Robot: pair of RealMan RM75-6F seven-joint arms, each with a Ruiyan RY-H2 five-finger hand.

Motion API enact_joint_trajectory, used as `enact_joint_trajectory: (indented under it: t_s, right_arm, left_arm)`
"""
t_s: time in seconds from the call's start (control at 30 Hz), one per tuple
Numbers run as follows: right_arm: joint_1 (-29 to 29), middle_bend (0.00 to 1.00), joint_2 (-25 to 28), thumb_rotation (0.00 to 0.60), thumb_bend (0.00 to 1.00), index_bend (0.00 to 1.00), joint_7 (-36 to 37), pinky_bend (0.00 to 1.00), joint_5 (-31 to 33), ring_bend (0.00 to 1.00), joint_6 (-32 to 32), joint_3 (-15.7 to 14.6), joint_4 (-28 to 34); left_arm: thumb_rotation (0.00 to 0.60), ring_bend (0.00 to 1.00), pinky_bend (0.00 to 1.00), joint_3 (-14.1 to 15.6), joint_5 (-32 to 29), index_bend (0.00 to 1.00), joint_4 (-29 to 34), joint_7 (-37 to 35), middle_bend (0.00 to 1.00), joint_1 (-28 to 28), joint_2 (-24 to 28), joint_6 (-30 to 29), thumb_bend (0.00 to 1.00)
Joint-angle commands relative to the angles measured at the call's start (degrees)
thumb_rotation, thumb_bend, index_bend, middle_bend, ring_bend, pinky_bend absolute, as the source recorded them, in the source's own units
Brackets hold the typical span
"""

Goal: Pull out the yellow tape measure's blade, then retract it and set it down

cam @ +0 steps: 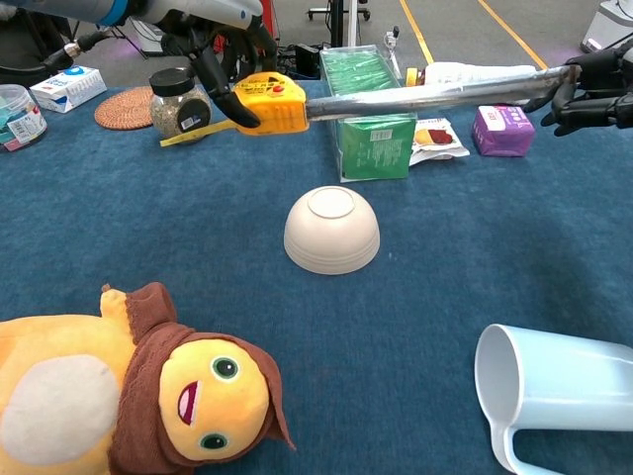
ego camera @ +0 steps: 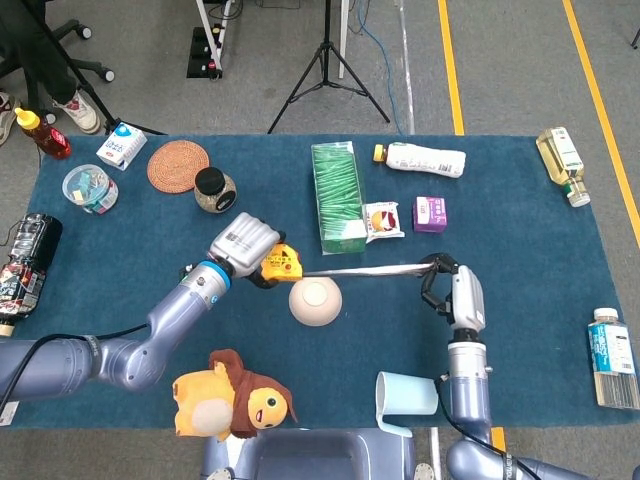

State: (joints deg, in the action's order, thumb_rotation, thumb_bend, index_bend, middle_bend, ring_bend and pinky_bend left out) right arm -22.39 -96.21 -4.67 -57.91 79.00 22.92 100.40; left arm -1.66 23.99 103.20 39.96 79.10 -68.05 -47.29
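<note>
My left hand (ego camera: 245, 243) (cam: 220, 30) grips the yellow tape measure (ego camera: 281, 266) (cam: 269, 103) above the table, just left of the overturned bowl. Its blade (ego camera: 362, 269) (cam: 425, 95) runs out to the right, level over the cloth. My right hand (ego camera: 440, 283) (cam: 591, 85) pinches the blade's far end. A short yellow strap (cam: 185, 134) hangs from the case's left side. The blade passes in front of the green box in the chest view.
A cream bowl (ego camera: 315, 299) (cam: 331, 230) lies upside down under the blade. A green box (ego camera: 336, 194), snack packet (ego camera: 383, 220), purple carton (ego camera: 429, 213), jar (ego camera: 214, 190), plush toy (ego camera: 232, 394) and tipped blue mug (ego camera: 406, 394) stand around on the blue cloth (ego camera: 120, 240).
</note>
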Motion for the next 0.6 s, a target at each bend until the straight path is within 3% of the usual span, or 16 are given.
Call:
enact_joint_trajectory:
  t_s: [0.03,0.2,0.37,0.5,0.6]
  right_arm:
    - [-0.69,0.41,-0.99,0.600,0.71,0.68,-1.09,0.32,-0.44,0.40,0.15,-0.57,0.36]
    - [-1.75,0.37,-2.43,0.600,0.68,0.59,-2.27,0.30,-1.03,0.37,-0.42,-1.45,0.49]
    - [-2.60,0.21,-1.78,0.600,0.55,0.23,-2.72,0.20,-1.31,0.22,-2.79,-2.32,1.22]
    - [-2.44,0.14,-0.75,0.600,0.46,0.07,-1.79,0.17,-0.81,0.15,-3.47,-1.85,1.35]
    - [-2.12,0.12,0.45,0.600,0.41,0.02,-1.15,0.15,-0.68,0.13,-3.99,-1.84,1.38]
  left_arm:
    - [0.430,0.37,0.49,-0.82,-1.91,0.59,-0.72,0.57,0.45,1.27,-1.24,-0.46,0.27]
    - [0.430,0.37,0.49,-1.44,-4.19,0.59,-1.64,1.67,0.45,2.96,-2.96,-0.97,0.27]
    - [0.432,0.37,0.49,-1.54,-6.61,0.59,-2.34,3.10,0.45,4.52,-4.52,-1.57,0.27]
    - [0.431,0.37,0.49,-1.32,-8.04,0.59,-2.42,3.92,0.45,5.27,-5.00,-1.83,0.27]
    - [0.433,0.37,0.49,-1.06,-8.57,0.59,-2.71,4.13,0.45,5.40,-5.08,-1.91,0.27]
